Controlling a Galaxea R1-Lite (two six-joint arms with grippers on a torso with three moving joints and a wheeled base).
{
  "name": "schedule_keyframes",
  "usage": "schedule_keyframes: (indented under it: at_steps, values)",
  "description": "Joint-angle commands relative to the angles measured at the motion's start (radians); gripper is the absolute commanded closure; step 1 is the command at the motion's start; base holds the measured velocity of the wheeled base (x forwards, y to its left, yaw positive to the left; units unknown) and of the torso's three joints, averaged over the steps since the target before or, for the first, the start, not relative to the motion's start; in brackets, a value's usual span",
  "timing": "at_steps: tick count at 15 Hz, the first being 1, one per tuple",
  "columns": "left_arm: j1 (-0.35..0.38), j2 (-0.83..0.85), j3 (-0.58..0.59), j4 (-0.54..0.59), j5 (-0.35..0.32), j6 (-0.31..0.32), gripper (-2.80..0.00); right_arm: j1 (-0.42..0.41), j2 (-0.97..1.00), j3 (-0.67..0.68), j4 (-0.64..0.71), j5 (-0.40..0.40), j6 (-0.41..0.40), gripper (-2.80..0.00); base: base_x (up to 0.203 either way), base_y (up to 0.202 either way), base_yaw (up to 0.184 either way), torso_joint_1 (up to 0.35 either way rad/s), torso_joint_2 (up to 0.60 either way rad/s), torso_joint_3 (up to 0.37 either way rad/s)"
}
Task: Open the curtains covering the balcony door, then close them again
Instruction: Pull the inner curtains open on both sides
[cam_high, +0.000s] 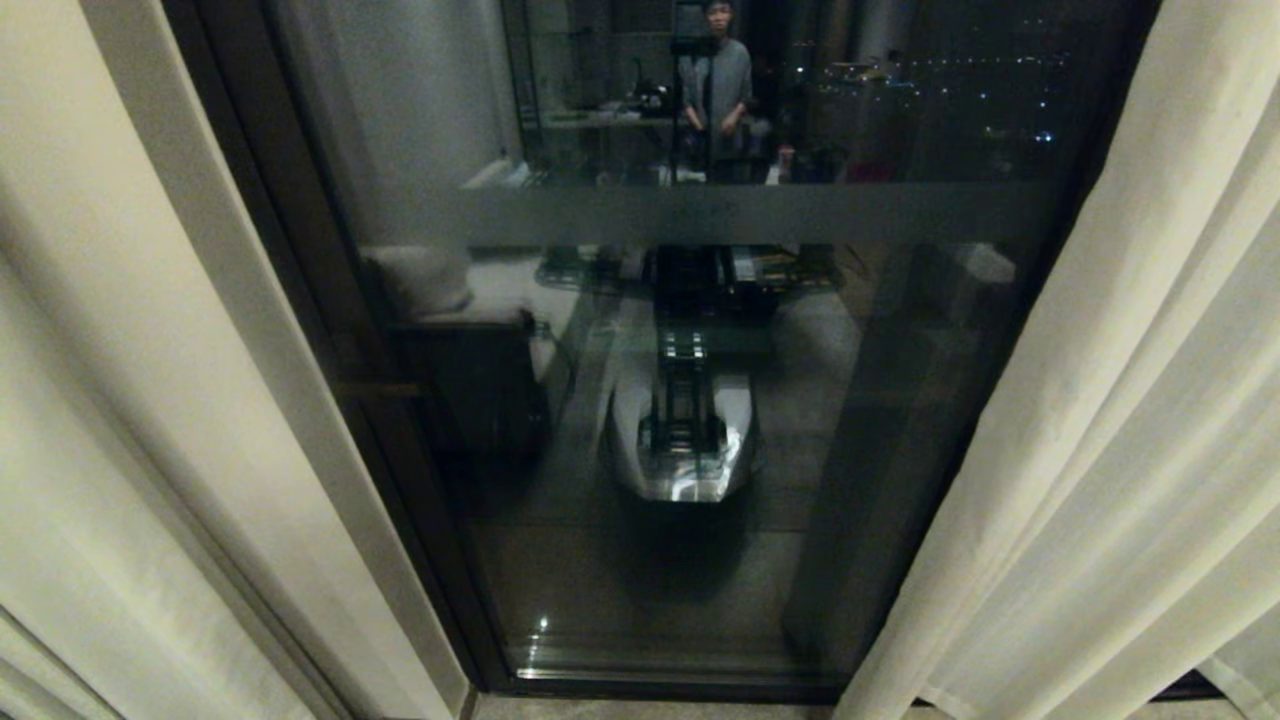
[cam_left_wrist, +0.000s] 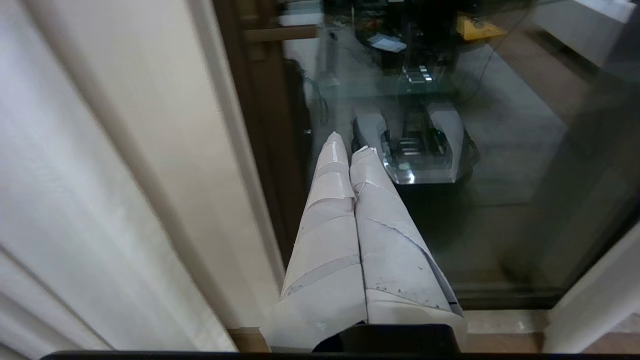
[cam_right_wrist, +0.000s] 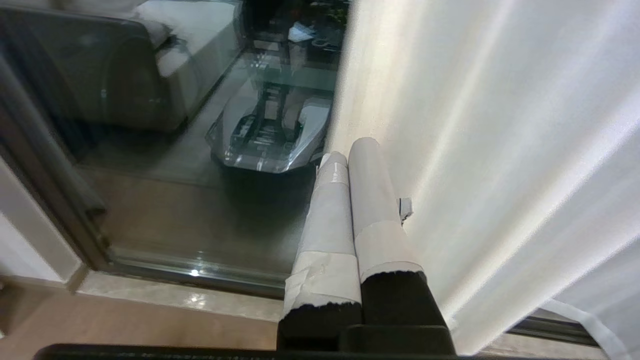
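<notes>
The balcony door (cam_high: 700, 400) stands bare in the middle of the head view, a dark-framed glass pane with a frosted band (cam_high: 750, 213) across it. The cream curtains hang drawn apart: one panel (cam_high: 130, 400) at the left, one (cam_high: 1130, 430) at the right. Neither arm shows in the head view. My left gripper (cam_left_wrist: 350, 145) is shut and empty, pointing at the glass beside the left curtain (cam_left_wrist: 100, 175). The right gripper (cam_right_wrist: 347, 150) is shut and empty too, its tips close beside the right curtain (cam_right_wrist: 500, 150); whether they touch the fabric I cannot tell.
The glass reflects my own white base (cam_high: 685, 440), a sofa and a person (cam_high: 715, 90) standing behind me. The door's bottom track (cam_right_wrist: 190, 275) and a pale stone sill (cam_right_wrist: 175, 300) run along the floor.
</notes>
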Motion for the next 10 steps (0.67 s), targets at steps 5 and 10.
schedule_keyframes:
  at_steps: [5,10]
  values:
    - [0.0,0.0,0.0,0.001,-0.001,0.0,0.0,0.0,0.002,0.0,0.0,0.001,-0.001,0.0,0.0,-0.191,0.002,0.004,0.0,0.002]
    - [0.0,-0.002,0.0,-0.002,0.003,-0.006,0.0,0.0,0.002,0.0,0.0,0.001,-0.001,0.0,0.0,-0.189,0.002,0.003,0.0,0.002]
